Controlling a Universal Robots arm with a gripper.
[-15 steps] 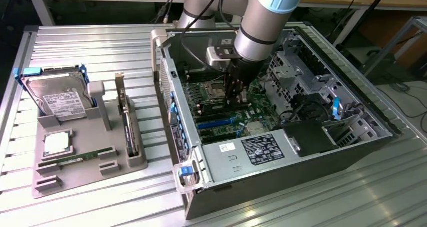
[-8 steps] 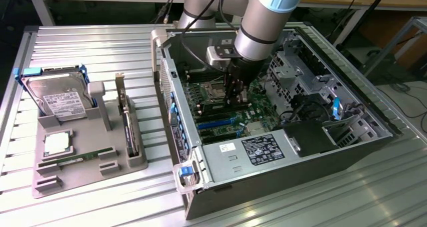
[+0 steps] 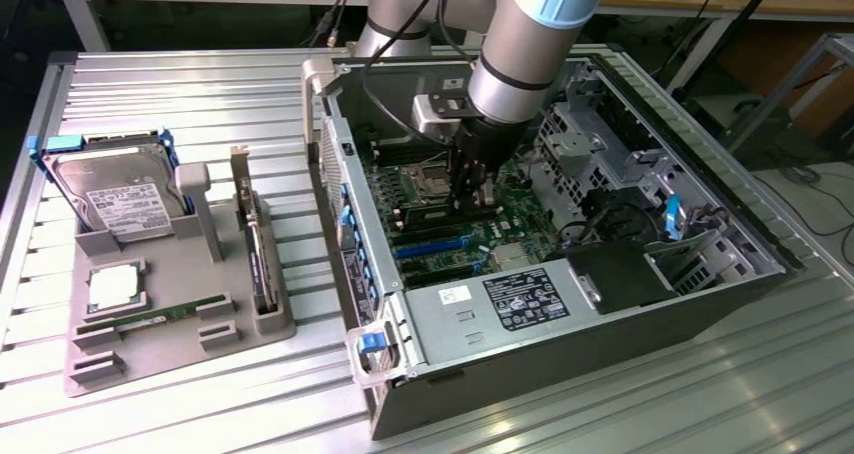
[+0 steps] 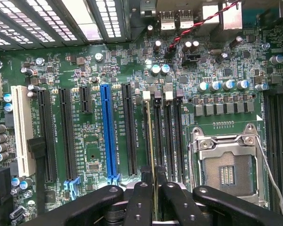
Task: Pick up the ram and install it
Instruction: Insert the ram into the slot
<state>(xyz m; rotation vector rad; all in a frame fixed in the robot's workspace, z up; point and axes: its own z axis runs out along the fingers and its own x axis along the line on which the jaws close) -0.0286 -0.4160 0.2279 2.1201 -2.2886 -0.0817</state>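
Beside the CPU socket (image 4: pixel 226 172), gripper (image 4: pixel 155 190): we see its two black fingers (image 4: pixel 140 200) pinching the ram, one on each flat face.
Ram (image 4: pixel 153 136): we see it edge-on as a thin strip. It stands upright along the memory slot farthest from the CPU socket. We cannot tell whether it is seated.
Memory slots (image 4: pixel 172 136): the other black slots of that bank lie between the ram and the CPU socket.
Blue expansion slot (image 4: pixel 108 132): on the far side of the ram from the CPU socket, parallel to it.
Arm (image 3: pixel 534 34): it reaches down into the open computer case (image 3: pixel 534 374), with the gripper just beside the CPU socket.
Tray (image 3: pixel 134 359): outside the case, well apart from the CPU socket, towards the exterior view's left.
Tray contents: we make out a hard drive (image 3: pixel 120 199), an upright card (image 3: pixel 254 244), a square silver chip (image 3: pixel 114 286) and another green stick (image 3: pixel 154 321) lying flat.
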